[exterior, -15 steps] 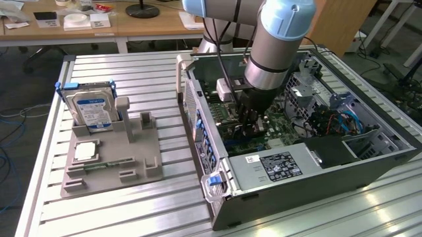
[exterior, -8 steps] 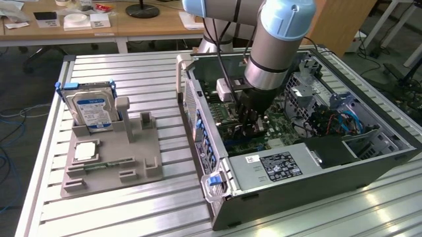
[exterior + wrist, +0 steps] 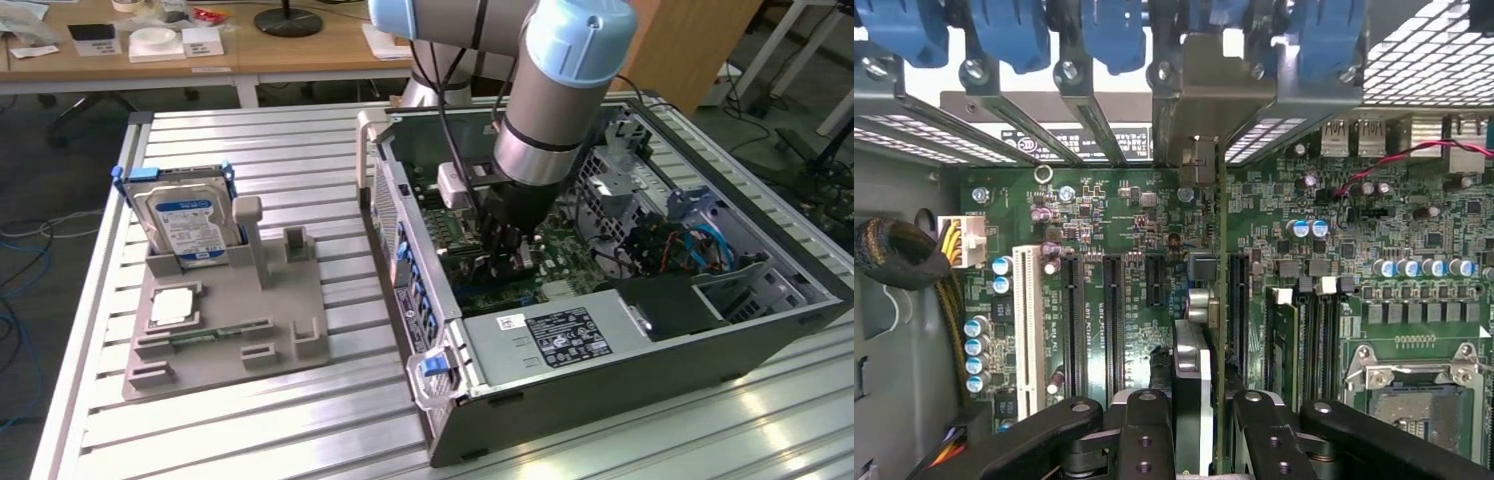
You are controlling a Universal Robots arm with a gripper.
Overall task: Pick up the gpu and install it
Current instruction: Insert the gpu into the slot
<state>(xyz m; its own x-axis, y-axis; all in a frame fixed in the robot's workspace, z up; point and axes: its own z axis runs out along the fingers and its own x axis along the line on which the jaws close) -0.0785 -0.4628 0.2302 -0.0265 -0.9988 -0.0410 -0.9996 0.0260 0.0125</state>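
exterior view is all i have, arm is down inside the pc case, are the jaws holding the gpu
Observer: Yes. In the wrist view the gpu sits edge-on between the jaws, which are closed on it from both sides.
Operator: where's its bracket end
Observer: Its metal bracket is up at the case's rear slot openings, beside the blue latches.
Operator: is it over a slot
Observer: It stands over the motherboard, among the long black slots. I cannot tell whether it is seated.
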